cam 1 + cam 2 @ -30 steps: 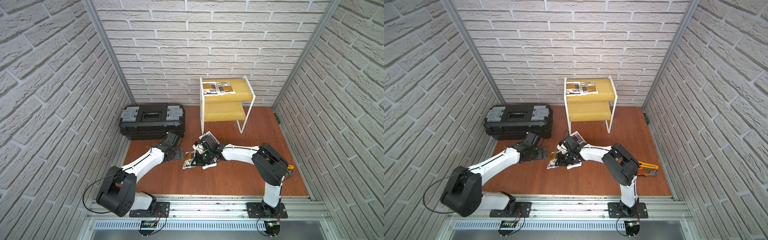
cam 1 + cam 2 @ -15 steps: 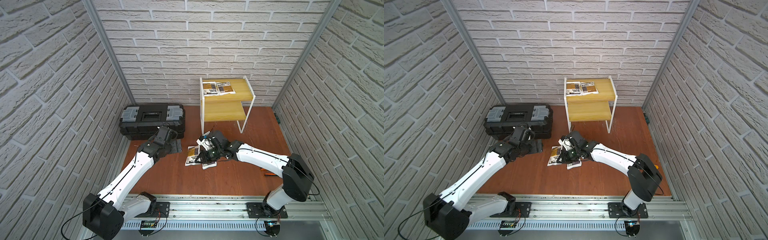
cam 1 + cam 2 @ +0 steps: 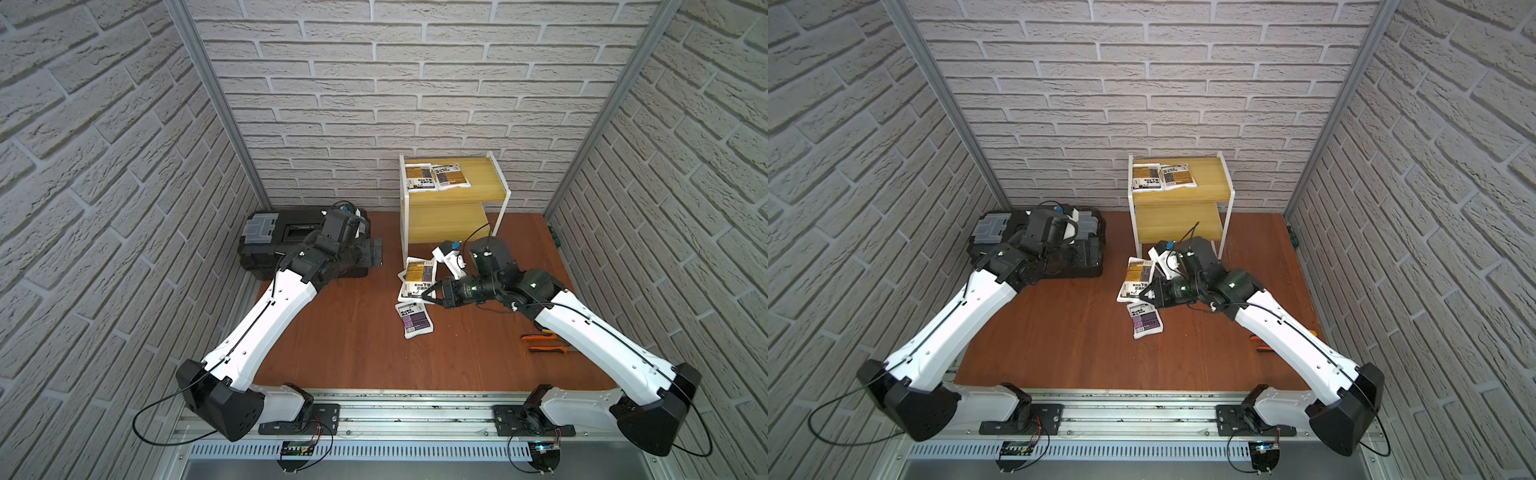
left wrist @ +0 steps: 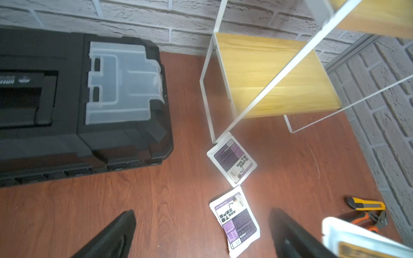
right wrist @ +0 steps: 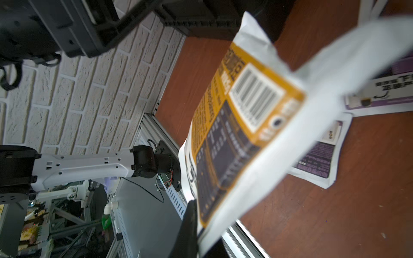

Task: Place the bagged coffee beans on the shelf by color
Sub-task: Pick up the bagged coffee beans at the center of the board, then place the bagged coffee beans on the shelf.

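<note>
As left arm (image 3: 286, 299) retreated, orange pouch (image 3: 415, 272) rose.

Orange-labelled white pouch (image 3: 417, 275), purple-labelled white pouch (image 3: 414, 324), yellow-boarded shelf (image 3: 484, 185)

- your shelf (image 3: 478, 195), white frame with yellow boards, stands upright at the table's 12 o'clock side.
- first orange pouch (image 3: 419, 178) and second orange pouch (image 3: 449, 176) lie flat, side by side, at the top board's 10 o'clock corner.
- third orange pouch (image 3: 417, 278) hangs tilted, pinched in the right gripper (image 3: 424, 296).
- near purple pouch (image 3: 413, 320) lies flat at its 6 o'clock.
- far purple pouch (image 4: 232, 159) lies flat by the shelf's 7 o'clock leg.
</note>
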